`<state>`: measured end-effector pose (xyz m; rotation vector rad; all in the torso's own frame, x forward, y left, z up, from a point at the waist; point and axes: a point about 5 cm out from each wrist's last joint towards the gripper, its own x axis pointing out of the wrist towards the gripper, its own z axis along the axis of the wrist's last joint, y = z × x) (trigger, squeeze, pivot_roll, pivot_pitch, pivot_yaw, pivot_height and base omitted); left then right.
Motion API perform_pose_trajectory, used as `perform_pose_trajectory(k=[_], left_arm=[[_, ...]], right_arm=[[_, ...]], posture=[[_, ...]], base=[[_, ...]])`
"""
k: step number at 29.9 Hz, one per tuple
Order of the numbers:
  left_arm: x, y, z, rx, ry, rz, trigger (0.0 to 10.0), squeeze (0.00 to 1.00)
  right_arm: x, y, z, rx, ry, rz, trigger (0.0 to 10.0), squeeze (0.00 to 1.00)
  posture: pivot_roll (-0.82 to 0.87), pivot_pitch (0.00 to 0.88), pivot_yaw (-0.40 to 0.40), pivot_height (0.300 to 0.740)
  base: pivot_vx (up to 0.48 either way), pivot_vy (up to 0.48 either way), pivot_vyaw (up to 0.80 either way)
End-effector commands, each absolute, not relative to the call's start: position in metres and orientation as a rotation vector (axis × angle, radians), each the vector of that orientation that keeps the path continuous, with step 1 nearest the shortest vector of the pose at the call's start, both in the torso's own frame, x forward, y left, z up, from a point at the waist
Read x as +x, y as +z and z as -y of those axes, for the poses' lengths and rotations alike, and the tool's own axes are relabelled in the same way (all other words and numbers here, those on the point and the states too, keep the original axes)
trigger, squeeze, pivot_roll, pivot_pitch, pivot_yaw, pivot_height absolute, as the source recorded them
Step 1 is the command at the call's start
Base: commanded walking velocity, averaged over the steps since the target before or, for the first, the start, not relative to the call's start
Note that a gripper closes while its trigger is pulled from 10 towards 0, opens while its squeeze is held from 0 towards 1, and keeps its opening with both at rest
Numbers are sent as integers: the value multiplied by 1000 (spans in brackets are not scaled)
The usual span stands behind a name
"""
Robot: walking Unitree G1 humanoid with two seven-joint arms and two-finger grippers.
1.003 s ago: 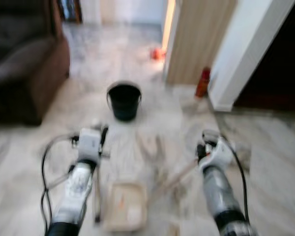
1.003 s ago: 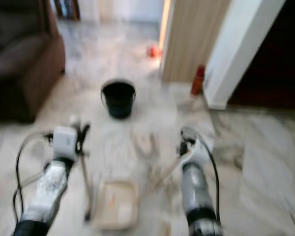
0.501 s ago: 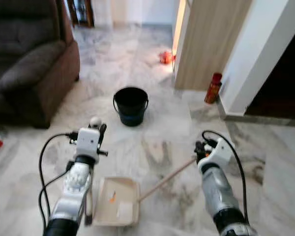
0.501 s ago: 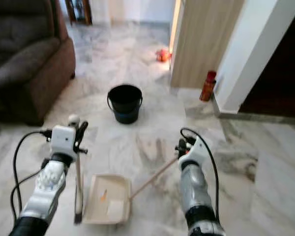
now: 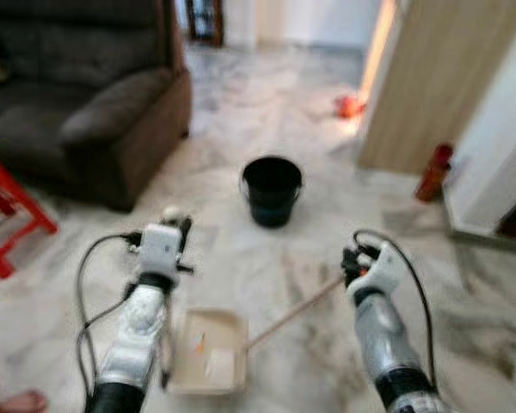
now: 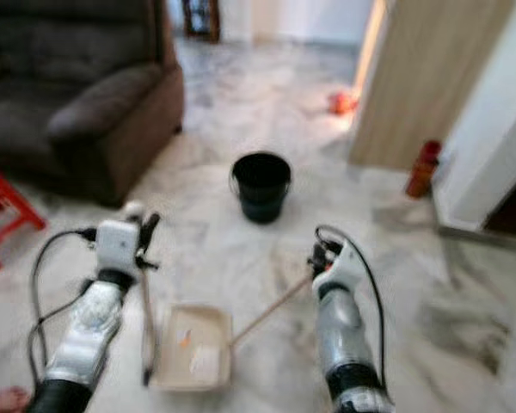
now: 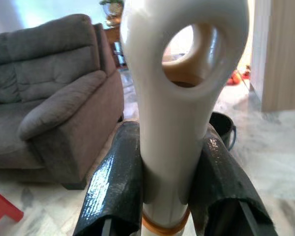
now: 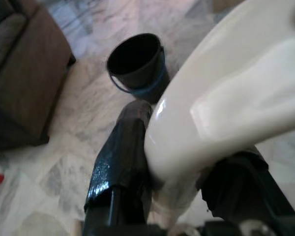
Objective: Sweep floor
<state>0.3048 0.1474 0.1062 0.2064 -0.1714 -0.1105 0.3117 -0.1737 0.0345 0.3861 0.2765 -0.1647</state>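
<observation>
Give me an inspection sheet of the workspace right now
Surface: pale marble floor, veined.
Job's things: cream dustpan on the floor with scraps inside; black bucket upright beyond it.
Clutter: red bottle by the wall; orange item far back.
Grippers: left gripper clamps the broom handle; right gripper clamps the dustpan handle.
Cables: black loops on both wrists.
Surroundings: brown sofa, red stool, wooden door.

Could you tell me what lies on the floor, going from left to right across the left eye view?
Red stool → dark sofa → cream dustpan → black bucket → orange thing by the doorway → red bottle.
</observation>
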Motion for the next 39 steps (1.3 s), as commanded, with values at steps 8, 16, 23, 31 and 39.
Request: perform_pose_trajectory(k=[8,16,23,31,39], left_arm=[[307,116,-156,222,-87,211,10000,0],[306,115,-156,220,-82,210,10000,0],[306,115,-156,221,-81,212,10000,0],[306,115,-156,220,-81,210,10000,0],[306,116,-156,222,-80,211,10000,0]], right_arm=[[321,48,167,390,-122,-229,10000,0],[321,48,165,387,-109,-234,10000,0],[321,49,167,400,-116,-224,10000,0],[321,49,167,396,-111,-224,10000,0],[321,48,166,395,-104,-229,10000,0]], posture=[[51,0,-49,740],[54,0,-52,740],[50,0,-51,740],[54,0,-54,740],[53,0,-52,740]], base=[[281,0,0],[282,0,0],[281,0,0],[282,0,0],[282,0,0]])
